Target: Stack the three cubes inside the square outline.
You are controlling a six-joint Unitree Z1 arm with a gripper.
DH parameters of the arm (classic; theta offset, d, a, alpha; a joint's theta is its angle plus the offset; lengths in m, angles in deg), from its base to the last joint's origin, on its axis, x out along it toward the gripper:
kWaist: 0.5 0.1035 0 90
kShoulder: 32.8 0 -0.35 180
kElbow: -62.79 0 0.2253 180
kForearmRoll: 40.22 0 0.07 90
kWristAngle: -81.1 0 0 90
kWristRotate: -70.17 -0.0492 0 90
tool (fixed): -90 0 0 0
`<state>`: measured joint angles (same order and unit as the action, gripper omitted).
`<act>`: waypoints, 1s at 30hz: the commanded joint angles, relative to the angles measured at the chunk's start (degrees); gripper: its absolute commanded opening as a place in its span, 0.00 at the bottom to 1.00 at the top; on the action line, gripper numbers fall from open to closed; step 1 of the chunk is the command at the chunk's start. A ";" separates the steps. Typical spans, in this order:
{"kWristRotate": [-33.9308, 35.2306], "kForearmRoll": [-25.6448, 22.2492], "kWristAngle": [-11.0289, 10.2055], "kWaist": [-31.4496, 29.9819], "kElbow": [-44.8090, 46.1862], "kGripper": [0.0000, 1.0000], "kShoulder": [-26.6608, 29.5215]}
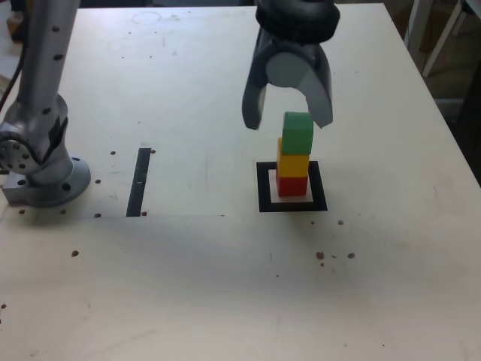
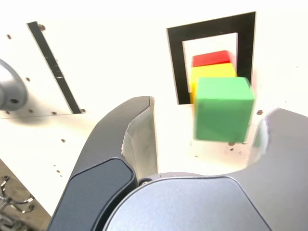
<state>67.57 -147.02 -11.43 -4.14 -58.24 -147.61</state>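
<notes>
A three-cube tower stands inside the black square outline (image 1: pixel 291 187): red cube (image 1: pixel 291 185) at the bottom, yellow cube (image 1: pixel 292 163) on it, green cube (image 1: pixel 297 133) on top, sitting slightly askew. My gripper (image 1: pixel 288 119) hangs open just above the green cube, touching nothing. The wrist view looks down between the spread jaws onto the green cube (image 2: pixel 223 109), with the yellow cube (image 2: pixel 212 73) and red cube (image 2: pixel 211 58) peeking out beneath it inside the outline (image 2: pixel 175 57).
A straight black strip (image 1: pixel 140 181) lies on the white table to the exterior view's left of the outline. The arm's grey base (image 1: pixel 41 162) stands at the far left. The table edge runs along the exterior view's right side.
</notes>
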 commanded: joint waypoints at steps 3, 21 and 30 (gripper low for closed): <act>1.21 -0.55 -1.51 0.12 4.82 0.99 4.93; 6.81 8.94 -4.14 0.12 36.98 1.00 23.05; 8.29 17.56 -2.70 0.12 51.48 1.00 27.64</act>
<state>75.70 -130.45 -14.39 -4.12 -7.61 -120.50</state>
